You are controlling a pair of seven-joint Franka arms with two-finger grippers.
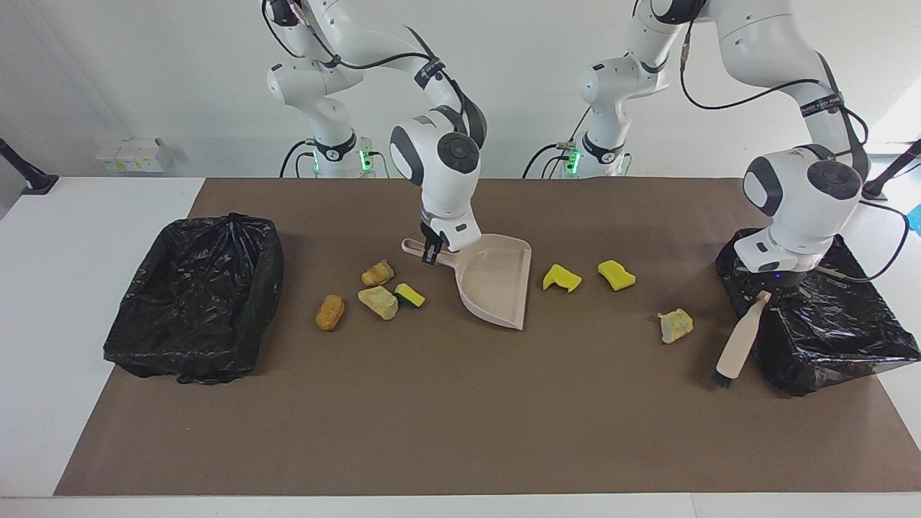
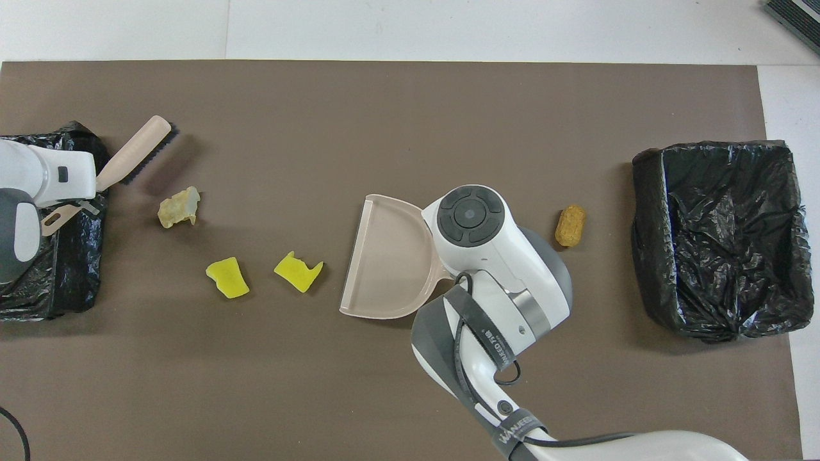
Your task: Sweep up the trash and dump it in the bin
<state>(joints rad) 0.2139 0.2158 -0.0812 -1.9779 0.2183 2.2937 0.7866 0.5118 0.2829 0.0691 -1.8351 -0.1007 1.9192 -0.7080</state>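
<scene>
While the right gripper (image 1: pixel 432 252) pinches the dustpan (image 1: pixel 496 288) handle mid-mat and the left gripper (image 1: pixel 771 291) pinches the brush (image 1: pixel 739 339) beside the mat-end bin (image 1: pixel 827 324), the trash (image 1: pixel 562 277), scattered across mid-mat, appears light, soft and best swept, not gripped.

Legible text: one item. A grey strap (image 2: pixel 485 333) around the right arm (image 2: pixel 506 282) carries white capital lettering; in the overhead view a stretch near the bottom edge reads roughly "WANJEE", the rest too small to make out. No other labels, numbers or signs can be read.
</scene>
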